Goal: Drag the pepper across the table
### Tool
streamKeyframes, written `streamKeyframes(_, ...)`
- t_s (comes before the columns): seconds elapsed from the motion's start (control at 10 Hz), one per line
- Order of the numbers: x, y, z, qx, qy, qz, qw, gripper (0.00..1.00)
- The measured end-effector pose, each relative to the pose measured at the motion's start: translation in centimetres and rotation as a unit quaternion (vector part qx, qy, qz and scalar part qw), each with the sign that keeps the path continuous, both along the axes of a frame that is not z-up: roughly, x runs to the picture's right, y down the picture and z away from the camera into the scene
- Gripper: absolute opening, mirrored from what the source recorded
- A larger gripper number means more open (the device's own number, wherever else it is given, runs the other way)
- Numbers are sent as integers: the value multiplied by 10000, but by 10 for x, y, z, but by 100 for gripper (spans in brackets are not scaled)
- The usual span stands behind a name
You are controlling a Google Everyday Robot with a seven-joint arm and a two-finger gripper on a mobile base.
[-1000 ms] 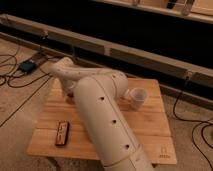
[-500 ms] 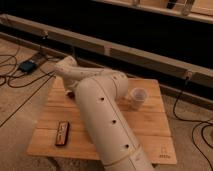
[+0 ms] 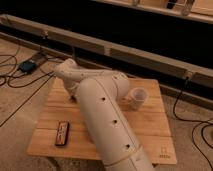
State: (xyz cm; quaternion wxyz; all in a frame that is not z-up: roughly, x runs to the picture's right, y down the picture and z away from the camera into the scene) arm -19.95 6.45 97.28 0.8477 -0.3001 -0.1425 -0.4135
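The table (image 3: 150,127) has a light wooden plank top and stands in the middle of the camera view. My white arm (image 3: 105,120) reaches over it from the lower right and bends at the wrist (image 3: 67,71) above the table's far left part. The gripper (image 3: 73,96) points down at the tabletop below the wrist and is mostly hidden by the arm. The pepper is hidden from view.
A flat dark bar with red marks (image 3: 62,133) lies near the table's front left corner. A white cup (image 3: 137,97) stands at the back right, beside the arm. Cables and a small blue device (image 3: 30,65) lie on the floor at left. A dark wall with a ledge runs behind.
The wrist has shifted very slightly to the right over the table's far left part. The bar and the cup have not moved.
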Motion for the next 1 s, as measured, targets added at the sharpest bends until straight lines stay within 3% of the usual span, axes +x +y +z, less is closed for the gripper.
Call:
streamKeyframes(0.3, -9, 8, -5, -129, -147, 54, 9998, 2)
streamKeyframes(0.8, -20, 18, -14, -433, -494, 51, 9978, 0)
streamKeyframes(1.0, -34, 23, -17, -626, -809, 96, 9947, 0)
